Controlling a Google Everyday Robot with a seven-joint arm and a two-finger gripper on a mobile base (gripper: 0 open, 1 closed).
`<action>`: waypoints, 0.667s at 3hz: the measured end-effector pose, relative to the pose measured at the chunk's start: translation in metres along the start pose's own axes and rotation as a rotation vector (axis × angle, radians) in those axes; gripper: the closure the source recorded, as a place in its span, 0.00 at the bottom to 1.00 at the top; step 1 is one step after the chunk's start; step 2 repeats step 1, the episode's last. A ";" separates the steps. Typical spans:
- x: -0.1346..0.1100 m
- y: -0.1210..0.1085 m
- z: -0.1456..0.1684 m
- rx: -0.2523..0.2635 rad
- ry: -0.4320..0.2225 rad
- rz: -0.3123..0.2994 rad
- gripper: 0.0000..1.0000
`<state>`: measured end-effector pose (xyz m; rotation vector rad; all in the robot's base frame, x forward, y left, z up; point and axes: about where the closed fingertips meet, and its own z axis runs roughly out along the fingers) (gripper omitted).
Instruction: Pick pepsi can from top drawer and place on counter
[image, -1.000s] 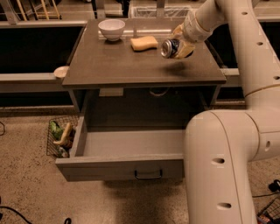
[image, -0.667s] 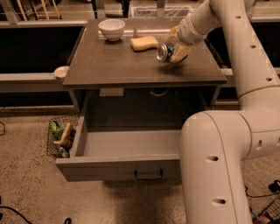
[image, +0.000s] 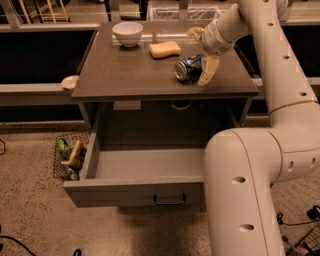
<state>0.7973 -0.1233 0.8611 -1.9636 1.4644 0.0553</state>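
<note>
Pepsi can (image: 188, 69) on its side on the bench (image: 125, 75), right against one finger of the spread-open pincer (image: 198, 57); any nudge on withdrawal could roll it toward the edge

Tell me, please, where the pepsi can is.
The pepsi can lies on its side on the counter, view right, beside the gripper, right of the yellow sponge.
</note>
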 end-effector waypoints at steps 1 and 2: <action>0.008 -0.005 -0.024 0.095 -0.086 0.014 0.00; 0.008 -0.005 -0.024 0.095 -0.086 0.014 0.00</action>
